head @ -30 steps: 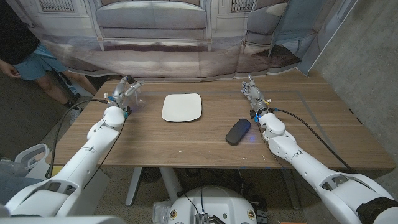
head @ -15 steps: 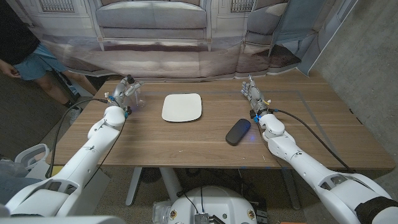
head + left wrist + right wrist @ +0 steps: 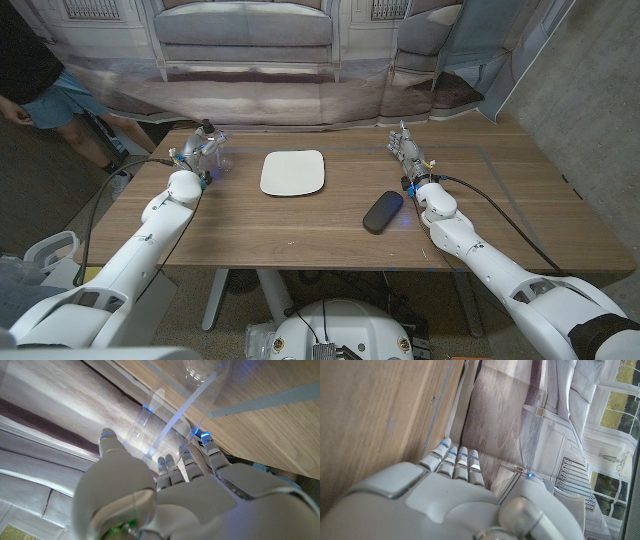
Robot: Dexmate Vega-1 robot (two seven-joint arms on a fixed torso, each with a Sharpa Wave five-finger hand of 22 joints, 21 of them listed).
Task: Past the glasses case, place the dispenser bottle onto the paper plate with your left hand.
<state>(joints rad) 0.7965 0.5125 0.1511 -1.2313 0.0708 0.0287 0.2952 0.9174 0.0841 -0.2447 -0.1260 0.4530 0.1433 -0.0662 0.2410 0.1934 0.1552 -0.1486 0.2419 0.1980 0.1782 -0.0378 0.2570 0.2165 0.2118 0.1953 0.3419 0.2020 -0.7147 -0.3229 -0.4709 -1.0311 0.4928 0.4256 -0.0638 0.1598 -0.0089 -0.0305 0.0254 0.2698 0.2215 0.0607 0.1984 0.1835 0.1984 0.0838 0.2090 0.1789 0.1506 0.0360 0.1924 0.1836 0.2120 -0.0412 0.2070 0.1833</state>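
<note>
The dispenser bottle (image 3: 213, 148) is clear plastic with a dark pump top and stands at the table's far left. My left hand (image 3: 196, 152) is open around its body, starting to close; in the left wrist view the fingers (image 3: 175, 467) are still open beside the clear bottle (image 3: 167, 417), whose inner tube shows. The white paper plate (image 3: 293, 172) lies right of the bottle, near the table's middle. The dark glasses case (image 3: 382, 211) lies nearer me, right of the plate. My right hand (image 3: 408, 153) stands beyond the case with straight fingers (image 3: 456, 462), holding nothing.
A person (image 3: 40, 85) stands beyond the table's far left corner. A backdrop printed with a sofa hangs behind the table (image 3: 300, 230). Bare wood lies between the bottle and the plate.
My left hand and the bottle have shifted only very slightly. The plate, the glasses case and the right hand have not moved.
</note>
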